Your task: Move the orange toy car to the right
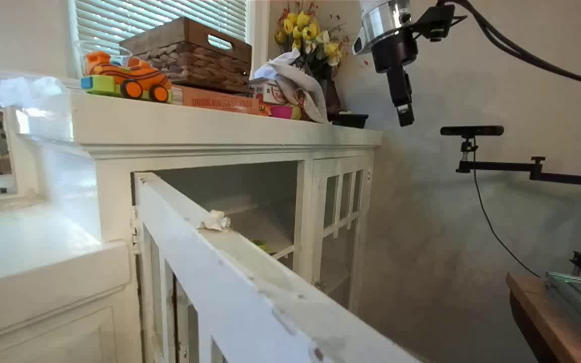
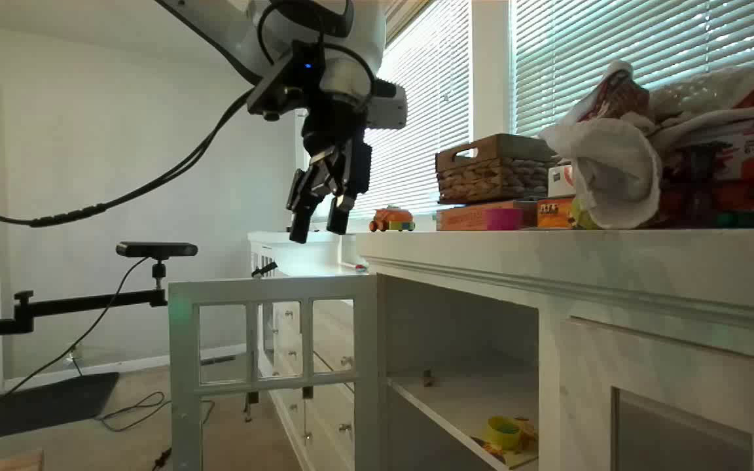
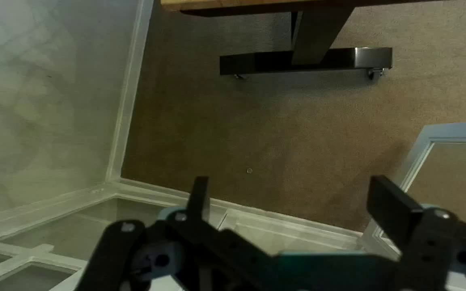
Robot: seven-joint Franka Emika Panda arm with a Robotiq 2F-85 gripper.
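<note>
The jaws are at full spread, nothing between them; the wrist view looks past them to carpet (image 3: 281, 133). The gripper (image 2: 317, 233) points down, off the front edge of the cabinet top (image 1: 230, 126) and near the swung-out door (image 2: 272, 290). Whether it would clear that edge on a straight run in I cannot tell from my station, so I recommend raising it first.

Orange toy car (image 1: 134, 76): upright, untouched, well apart from the gripper, at the left end of the cabinet top seen facing its front edge; by my reading close to the left front corner. Just to its right lies the flat box (image 1: 220, 101), with the wicker basket (image 1: 189, 63) over it and a magenta item (image 2: 503, 220) by its farther end.

Step in hand, in my judgement: the approach. I should travel left well above the top, then descend with the jaws straddling the body, and take the orange upper part rather than low down, since the car may roll. A light squeeze ought to serve; it looks like plastic. Main hazards: nudging it off the front edge, and butting it into the box. I would therefore lift slightly before shifting left, and check the room along the front edge before lowering.
</note>
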